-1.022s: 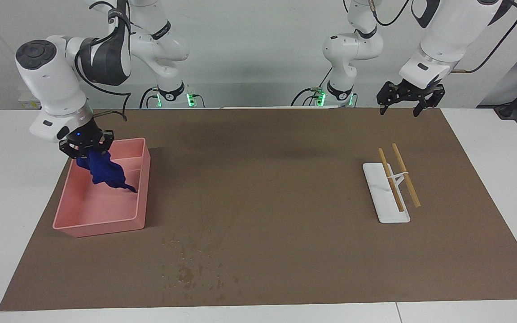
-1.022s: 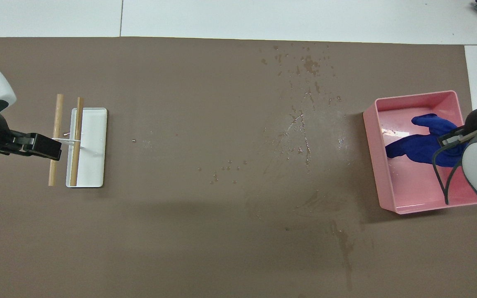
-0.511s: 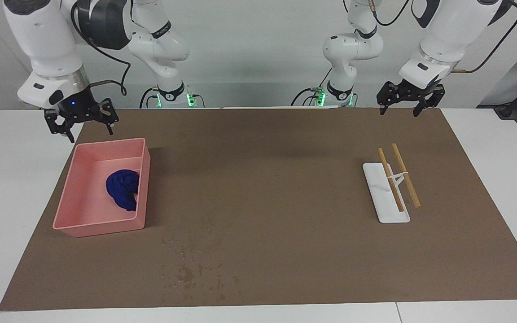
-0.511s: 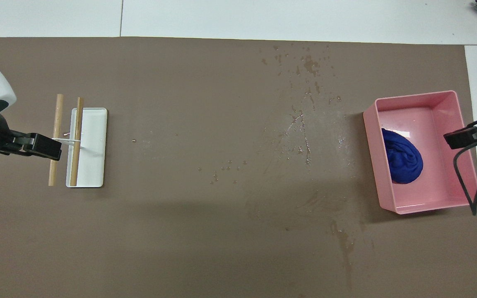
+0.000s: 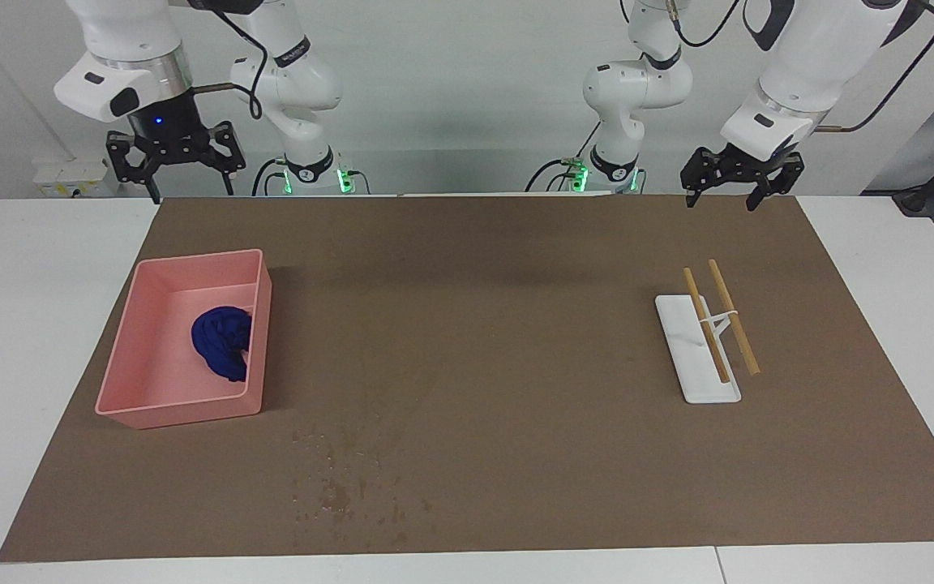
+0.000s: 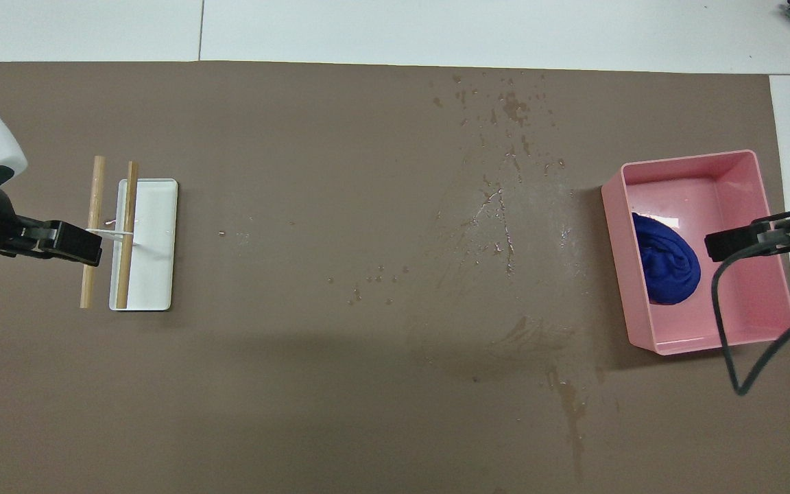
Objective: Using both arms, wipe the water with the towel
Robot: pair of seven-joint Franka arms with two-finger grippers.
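Towel [image 5: 221,341], blue and bunched, lies in the pink bin [image 5: 152,405] toward my right arm's end of the brown mat [image 5: 483,341], against the bin's wall on the side of the mat's middle. My right pincer [image 5: 172,158] hangs raised with its fingers spread and nothing between them, above the bin. My left pincer [image 5: 741,180] hovers spread and bare too, waiting over the white tray [image 5: 692,381] with two wooden sticks [image 5: 720,316]. Water spots [image 5: 345,478] mark the mat near its outer edge.
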